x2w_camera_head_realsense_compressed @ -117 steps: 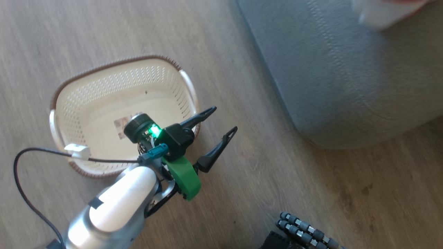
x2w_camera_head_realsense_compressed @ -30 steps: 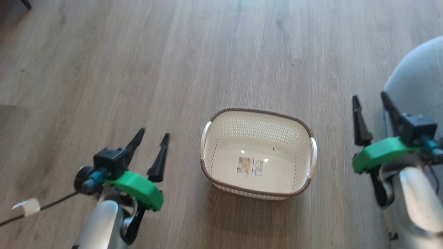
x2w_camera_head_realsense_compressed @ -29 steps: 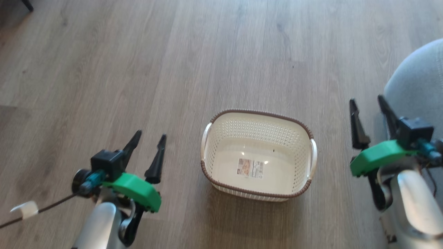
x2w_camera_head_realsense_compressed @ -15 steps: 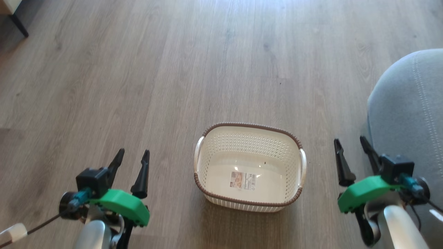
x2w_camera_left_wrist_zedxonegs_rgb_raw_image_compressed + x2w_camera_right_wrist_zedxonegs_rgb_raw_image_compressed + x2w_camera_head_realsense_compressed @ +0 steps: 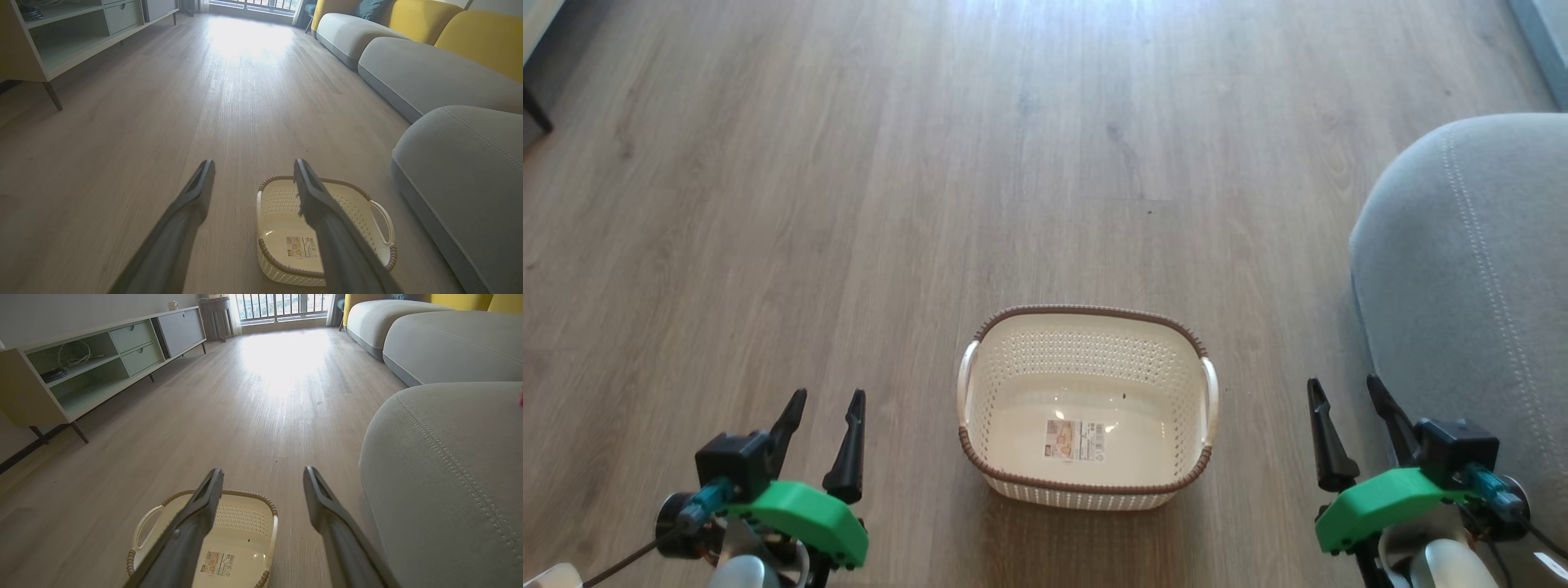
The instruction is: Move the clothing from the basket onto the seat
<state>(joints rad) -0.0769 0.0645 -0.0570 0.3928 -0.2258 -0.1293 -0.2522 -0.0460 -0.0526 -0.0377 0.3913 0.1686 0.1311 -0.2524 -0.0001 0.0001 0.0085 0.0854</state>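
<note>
A: Head cam, quick. Where's the basket [image 5: 1086,310]?
B: On the wood floor [image 5: 931,204], 6 o'clock of frame, upright. Its bottom lies bare w/ the label sticker [image 5: 1076,439] in plain sight.
A: Grippers?
B: L gripper [image 5: 828,395] at 7 o'clock, R gripper [image 5: 1342,381] at 4 o'clock, basket btwn them. Both are apart from its rim. Each has its two dark fingers spread wide w/ nothing btwn, tips toward 12.
A: Seat?
B: The seat [image 5: 1462,286] is grey w/ a stitched line and takes the 3 o'clock side. A strip of floor lies btwn it & the basket. R gripper sits just beside its near corner. Touching or not, can't tell.
A: And the clothing [image 5: 521,398]?
B: R wrist cam catches it as a red sliver at 3 o'clock, right on the frame edge, on top of the seat. Too little shows to tell more.
A: What else do the wrist cams add?
B: The room. There's a low shelf unit [image 5: 102,363] at 10 o'clock and a sunlit window w/ railing [image 5: 282,304] at 12. L wrist cam gives more grey sofa seats [image 5: 429,73] & yellow back cushions [image 5: 482,36] at 1–2 o'clock.
A: Basket in those?
B: In L wrist cam it's at 5 o'clock, partly behind one finger, w/ a white handle showing. In R wrist cam it's at 7 o'clock, behind the other arm's-side finger.
</note>
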